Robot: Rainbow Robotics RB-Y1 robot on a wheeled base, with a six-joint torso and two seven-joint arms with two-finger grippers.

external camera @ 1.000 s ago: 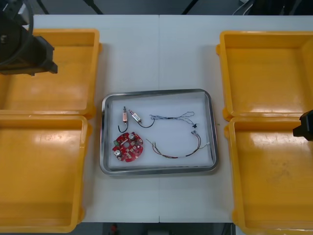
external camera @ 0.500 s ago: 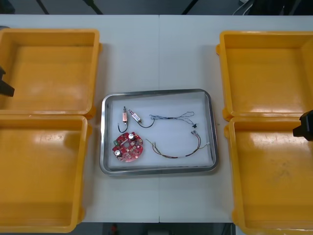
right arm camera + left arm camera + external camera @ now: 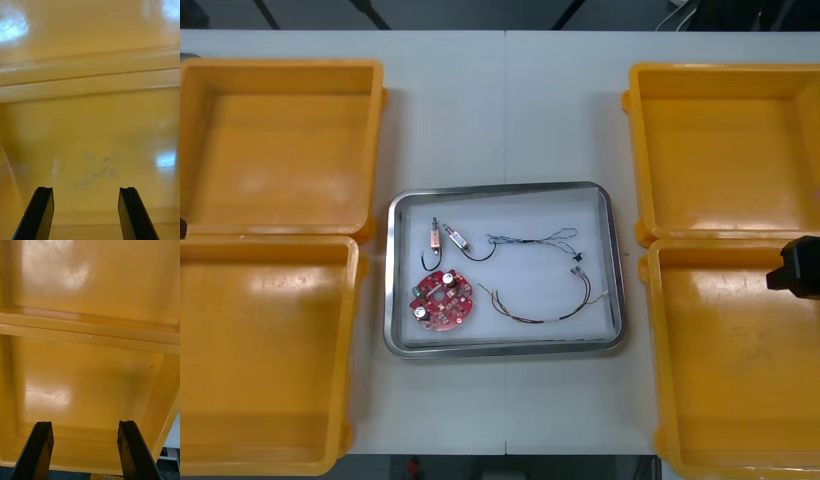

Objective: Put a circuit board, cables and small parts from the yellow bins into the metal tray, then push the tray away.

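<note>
The metal tray (image 3: 502,187), white inside, lies at the table's middle. In it are a round red circuit board (image 3: 442,299), two small metal parts (image 3: 448,237) with black cable loops, a twisted blue and white cable (image 3: 530,240) and a red and yellow cable (image 3: 550,308). My right gripper (image 3: 86,189) hangs open above the floor of the near right yellow bin (image 3: 97,142); its arm's black end (image 3: 798,267) shows at the right edge of the front view. My left gripper (image 3: 85,423) is open over a left yellow bin (image 3: 90,390), beside the ridge between the two bins.
Four yellow bins flank the tray: far left (image 3: 280,145), near left (image 3: 265,350), far right (image 3: 725,150) and near right (image 3: 740,370). Bare table lies beyond the tray, up to the far edge (image 3: 505,110).
My left arm has drawn back from over the far left bin and out past the left edge. The right arm's end has crept slightly inward. The tray's contents have not moved.
</note>
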